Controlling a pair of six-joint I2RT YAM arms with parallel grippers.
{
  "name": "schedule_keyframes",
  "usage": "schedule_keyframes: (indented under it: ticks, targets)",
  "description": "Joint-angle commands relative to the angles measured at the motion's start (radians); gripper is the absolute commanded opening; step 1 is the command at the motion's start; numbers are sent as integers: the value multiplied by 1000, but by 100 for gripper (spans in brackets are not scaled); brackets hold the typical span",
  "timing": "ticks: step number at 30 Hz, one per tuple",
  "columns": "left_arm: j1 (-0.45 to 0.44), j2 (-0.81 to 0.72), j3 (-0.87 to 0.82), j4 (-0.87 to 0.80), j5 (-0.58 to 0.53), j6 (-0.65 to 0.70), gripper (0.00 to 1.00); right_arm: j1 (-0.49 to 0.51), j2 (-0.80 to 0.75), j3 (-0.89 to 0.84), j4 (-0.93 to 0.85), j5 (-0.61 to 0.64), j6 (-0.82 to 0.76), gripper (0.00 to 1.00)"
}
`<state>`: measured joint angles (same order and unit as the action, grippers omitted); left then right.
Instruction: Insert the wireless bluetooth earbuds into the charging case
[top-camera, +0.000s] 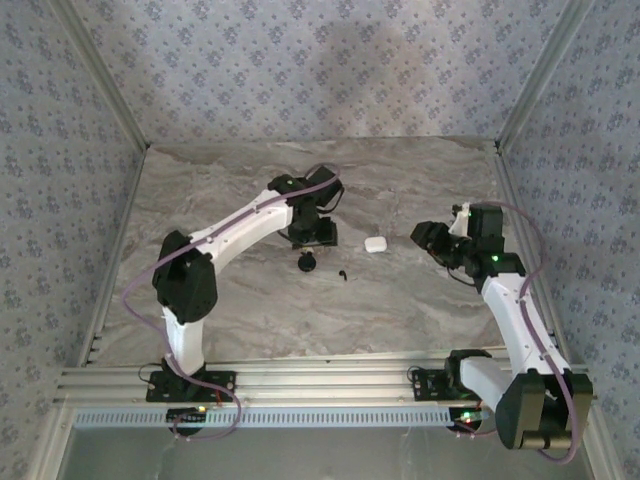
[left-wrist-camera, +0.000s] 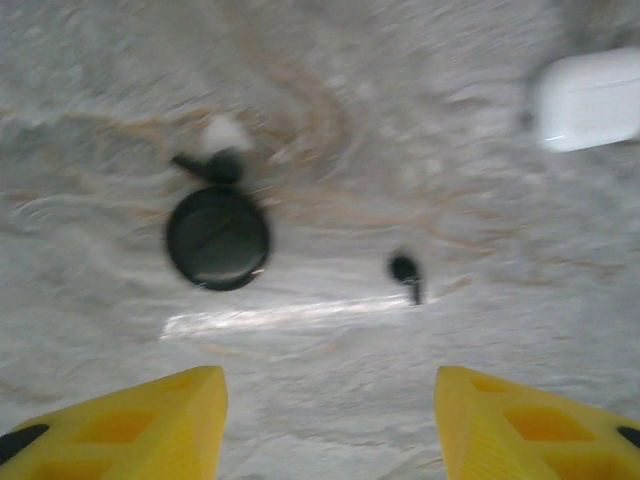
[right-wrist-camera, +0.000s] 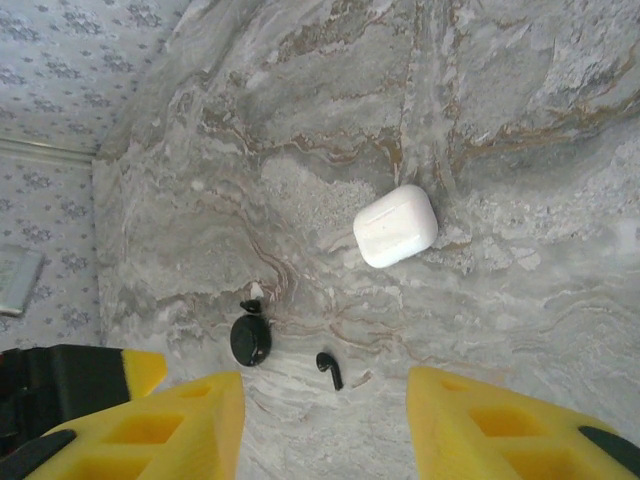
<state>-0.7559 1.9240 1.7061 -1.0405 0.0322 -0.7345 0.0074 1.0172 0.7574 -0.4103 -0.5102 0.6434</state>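
A round black charging case (left-wrist-camera: 217, 238) lies on the marble table, also seen as the dark case (top-camera: 307, 262) and the black case (right-wrist-camera: 250, 340). A small black piece (left-wrist-camera: 215, 165) and a white speck (left-wrist-camera: 225, 130) touch its rim, too blurred to identify. One black earbud (left-wrist-camera: 407, 272) lies loose to its right, the same earbud (right-wrist-camera: 330, 370) (top-camera: 343, 274). My left gripper (left-wrist-camera: 330, 425) hovers over the table just short of the case, open and empty. My right gripper (right-wrist-camera: 325, 430) stands open and empty, off to the right (top-camera: 430, 238).
A closed white case (right-wrist-camera: 395, 225) rests right of the earbud, also the white case (top-camera: 376, 244) (left-wrist-camera: 590, 98). The left gripper's yellow finger (right-wrist-camera: 140, 370) shows at the edge of the right wrist view. Patterned walls (top-camera: 320, 70) ring the table.
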Motion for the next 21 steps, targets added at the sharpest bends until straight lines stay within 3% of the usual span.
schedule_keyframes:
  ticks: [1, 7, 21]
  targets:
    - [45, 5, -63, -59, -22, 59, 61, 30, -5, 26, -27, 43, -5, 49]
    - [78, 43, -91, -21, -46, 139, 68, 79, 7, 30, -18, 80, 16, 50]
    - [74, 216, 33, -36, 33, 241, 67, 179, 84, 66, 17, 131, 40, 50]
